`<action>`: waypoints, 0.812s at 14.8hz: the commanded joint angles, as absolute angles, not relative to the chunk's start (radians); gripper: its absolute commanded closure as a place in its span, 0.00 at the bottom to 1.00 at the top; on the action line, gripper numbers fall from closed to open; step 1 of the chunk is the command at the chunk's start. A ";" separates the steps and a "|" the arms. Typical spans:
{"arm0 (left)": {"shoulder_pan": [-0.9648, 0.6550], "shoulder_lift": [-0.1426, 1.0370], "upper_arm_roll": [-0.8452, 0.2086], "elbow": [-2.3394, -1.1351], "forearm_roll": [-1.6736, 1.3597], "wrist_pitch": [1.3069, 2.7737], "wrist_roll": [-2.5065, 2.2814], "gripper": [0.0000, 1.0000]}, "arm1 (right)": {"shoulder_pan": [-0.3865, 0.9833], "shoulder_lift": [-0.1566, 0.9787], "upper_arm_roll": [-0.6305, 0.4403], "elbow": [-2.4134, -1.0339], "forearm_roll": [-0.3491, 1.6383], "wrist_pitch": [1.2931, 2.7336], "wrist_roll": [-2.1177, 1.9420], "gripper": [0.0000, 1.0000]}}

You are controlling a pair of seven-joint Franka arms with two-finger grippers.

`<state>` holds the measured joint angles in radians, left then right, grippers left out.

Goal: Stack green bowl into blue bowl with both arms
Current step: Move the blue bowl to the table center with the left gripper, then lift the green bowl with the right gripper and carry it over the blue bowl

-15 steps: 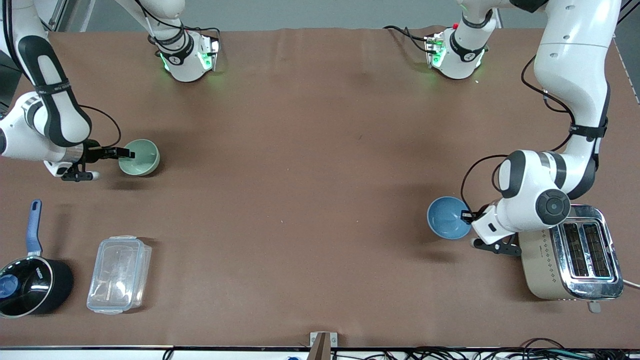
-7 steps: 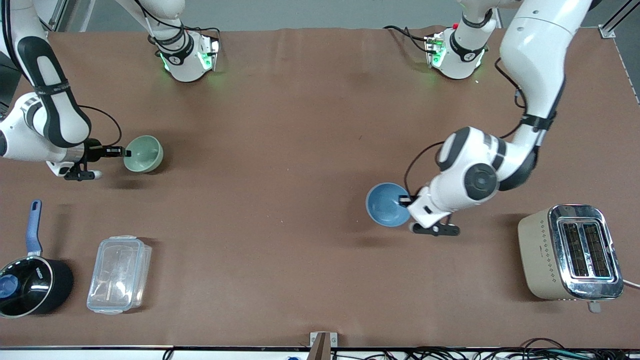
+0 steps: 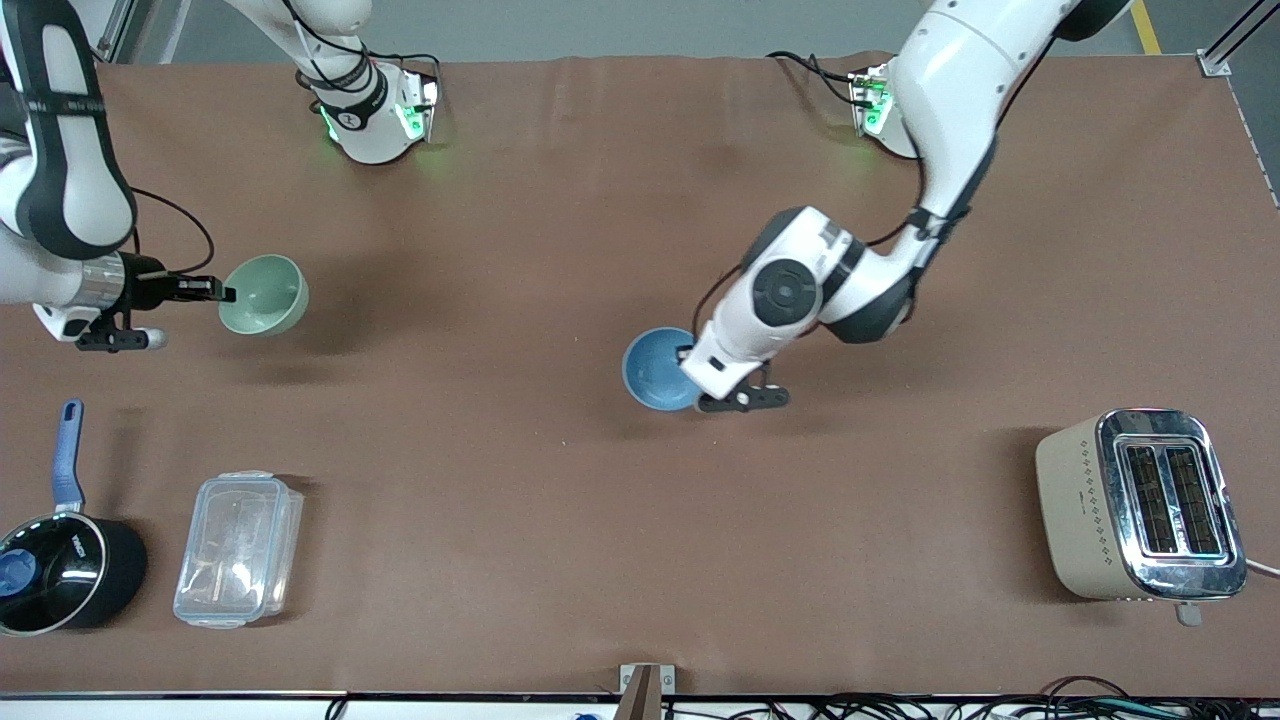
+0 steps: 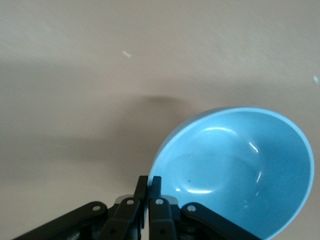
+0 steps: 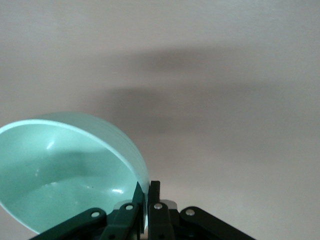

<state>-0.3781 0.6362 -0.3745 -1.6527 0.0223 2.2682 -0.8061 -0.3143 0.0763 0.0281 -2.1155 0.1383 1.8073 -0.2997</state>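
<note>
The pale mint-green bowl (image 3: 264, 294) hangs tilted over the table at the right arm's end, held by its rim. My right gripper (image 3: 222, 293) is shut on that rim; in the right wrist view the green bowl (image 5: 65, 170) sits beside my closed fingers (image 5: 146, 195). The sky-blue bowl (image 3: 655, 368) is held tilted over the middle of the table. My left gripper (image 3: 688, 352) is shut on its rim; in the left wrist view the blue bowl (image 4: 235, 165) fills the lower right of the frame beside my closed fingers (image 4: 149, 185).
A black saucepan (image 3: 60, 570) with a blue handle and a clear plastic box (image 3: 238, 548) lie near the front camera at the right arm's end. A beige toaster (image 3: 1140, 505) stands near the front camera at the left arm's end.
My left arm has carried the blue bowl from beside the toaster toward the middle of the table. My right gripper has lifted the green bowl and tilted it, moving slightly toward its own end.
</note>
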 commanded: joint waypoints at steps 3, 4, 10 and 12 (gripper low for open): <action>-0.466 0.706 -0.364 -1.643 0.025 2.385 -0.900 0.98 | -0.128 0.048 0.028 -1.988 0.155 1.690 -0.063 1.00; -0.475 0.710 -0.362 -1.640 0.025 2.387 -0.902 0.92 | -0.094 0.048 0.028 -1.980 0.159 1.692 -0.028 1.00; -0.453 0.692 -0.359 -1.586 0.025 2.353 -0.936 0.00 | 0.109 0.078 0.026 -1.973 0.261 1.821 0.168 1.00; -0.398 0.646 -0.350 -1.540 0.047 2.277 -0.930 0.00 | 0.187 0.113 0.026 -1.973 0.281 1.880 0.247 1.00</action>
